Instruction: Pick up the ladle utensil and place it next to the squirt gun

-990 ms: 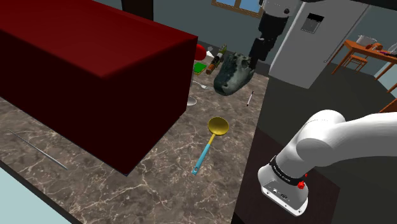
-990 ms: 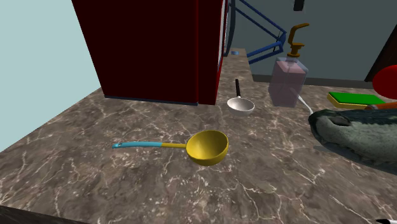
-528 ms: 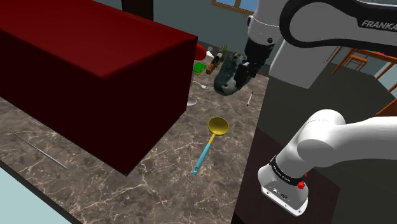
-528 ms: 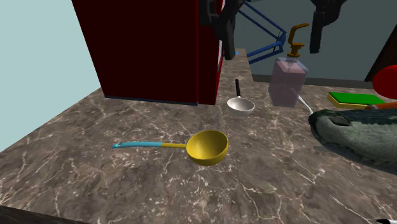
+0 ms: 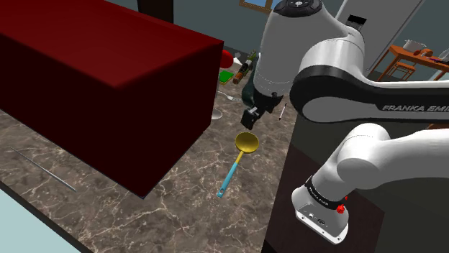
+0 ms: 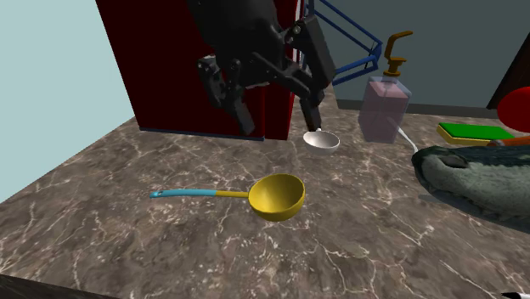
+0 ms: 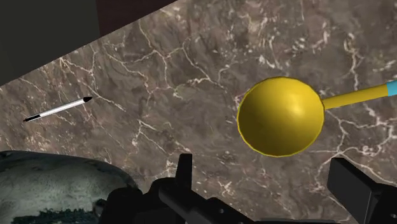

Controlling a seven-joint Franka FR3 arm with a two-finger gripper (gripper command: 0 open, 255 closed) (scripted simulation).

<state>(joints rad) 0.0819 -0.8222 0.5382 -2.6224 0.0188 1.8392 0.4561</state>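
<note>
Tool [image 6: 280, 126] hovers above the table [image 6: 102, 229] with fingers spread and empty, likely readied to straddle the ladle [image 6: 255, 195]. You will find the ladle lying flat just below, bowl end nearest the tool, untouched.

Ladle [image 7: 280, 116] handle cut off @ wrist view edge.

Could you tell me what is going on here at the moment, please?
A white Franka arm is working over a marble counter. Its black gripper hovers with fingers open above the yellow bowl of the ladle, not touching it. The ladle lies flat on the counter near a dark red box, not yet picked up.
</note>
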